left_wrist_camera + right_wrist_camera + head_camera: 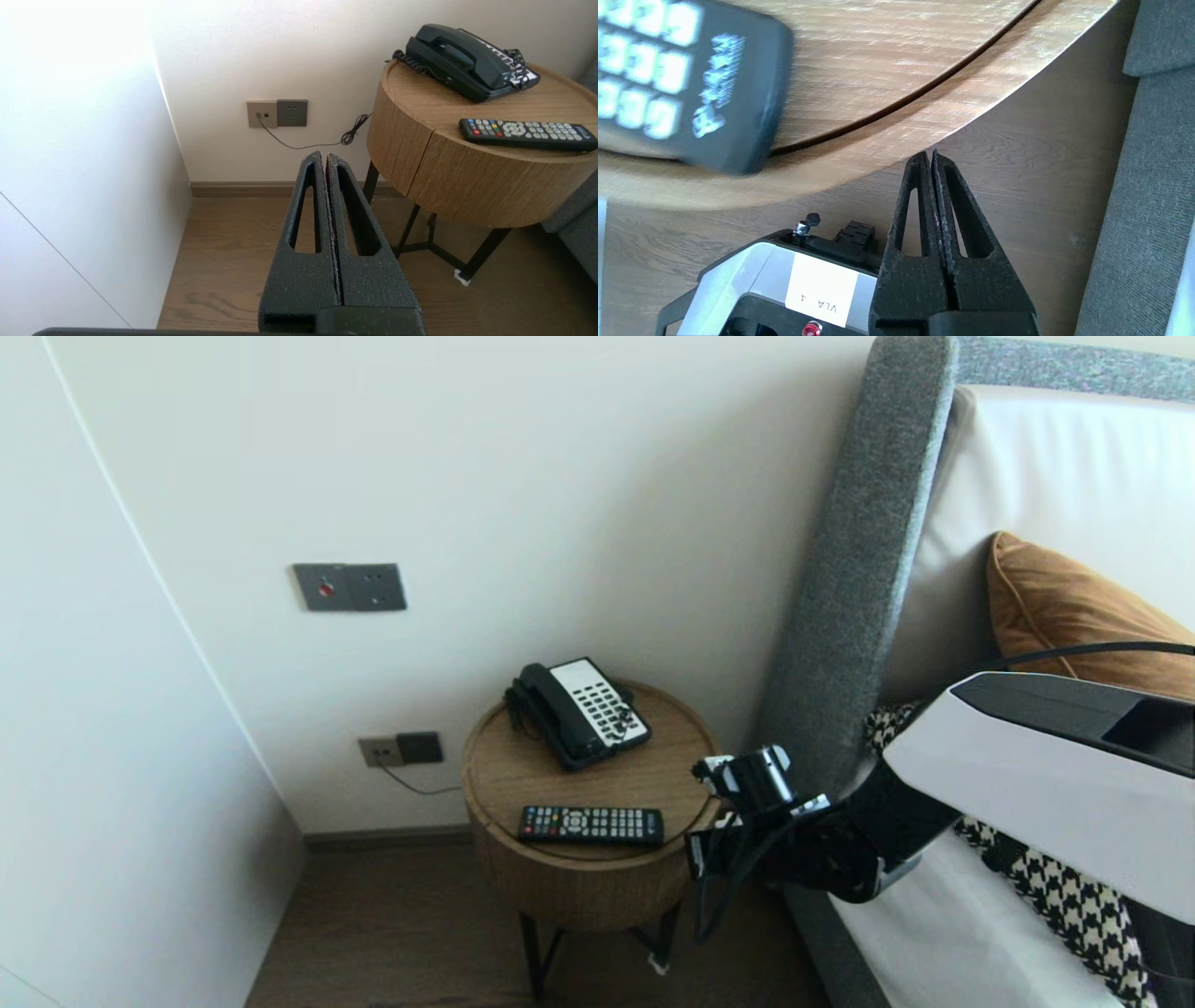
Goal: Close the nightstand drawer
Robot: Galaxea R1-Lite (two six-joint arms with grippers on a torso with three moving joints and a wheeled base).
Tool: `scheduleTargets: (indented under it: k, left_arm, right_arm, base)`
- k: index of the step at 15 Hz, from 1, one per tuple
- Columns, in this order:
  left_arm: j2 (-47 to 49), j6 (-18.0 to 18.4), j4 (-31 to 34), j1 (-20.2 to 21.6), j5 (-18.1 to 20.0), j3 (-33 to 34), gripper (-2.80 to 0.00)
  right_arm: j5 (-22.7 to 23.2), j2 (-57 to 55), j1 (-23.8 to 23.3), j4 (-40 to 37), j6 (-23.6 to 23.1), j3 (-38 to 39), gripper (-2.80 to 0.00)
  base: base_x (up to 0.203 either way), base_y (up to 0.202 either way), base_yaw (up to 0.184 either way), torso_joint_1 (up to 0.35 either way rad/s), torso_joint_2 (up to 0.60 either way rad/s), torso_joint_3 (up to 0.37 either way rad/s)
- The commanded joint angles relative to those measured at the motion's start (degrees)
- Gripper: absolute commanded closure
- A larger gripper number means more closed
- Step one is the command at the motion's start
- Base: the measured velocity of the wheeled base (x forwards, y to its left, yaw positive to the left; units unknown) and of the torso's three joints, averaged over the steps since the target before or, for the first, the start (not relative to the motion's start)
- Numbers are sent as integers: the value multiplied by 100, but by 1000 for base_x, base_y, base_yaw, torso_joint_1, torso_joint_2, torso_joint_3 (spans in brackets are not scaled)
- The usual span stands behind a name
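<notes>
A round wooden side table (579, 891) stands between the wall and the bed. On it lie a black remote (591, 824) near the front edge and a black-and-white desk phone (579, 709) at the back. My right gripper (932, 154) is shut and empty. It hovers just off the table's right rim (924, 135), with the near end of the remote (691, 79) close beside it. The right arm's wrist (756, 784) shows by that rim. My left gripper (324, 156) is shut on nothing, held level and pointing toward the wall left of the table (467, 186).
A grey upholstered headboard (859, 569) and the bed with an orange pillow (1064, 616) and a houndstooth throw (1055, 887) close in on the right. Wall sockets (401, 749) with a cord sit low on the wall. A white panel (112, 756) stands at the left.
</notes>
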State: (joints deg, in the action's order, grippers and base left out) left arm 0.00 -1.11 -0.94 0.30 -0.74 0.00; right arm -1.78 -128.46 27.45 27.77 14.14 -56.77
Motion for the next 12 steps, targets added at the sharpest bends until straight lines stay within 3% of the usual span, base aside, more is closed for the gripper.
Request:
scheduleTargets:
  k: [1,8,12]
  left_arm:
    - [-9,-3,-3,4,-5,0,0]
    - [-9,-3,-3,5,-5,0,0]
    - [-9,-3,-3,5,-5,0,0]
  right_arm:
    - [-21,284,23,-10,9,328,0]
    - [-24,1720,-58,-12,11,1474,0]
    - [-36,2583,-502,-18,-33,1971,0]
  base:
    - [0,0,0,0,0,0]
    - [0,0,0,0,0,0]
    - [0,0,0,0,0,0]
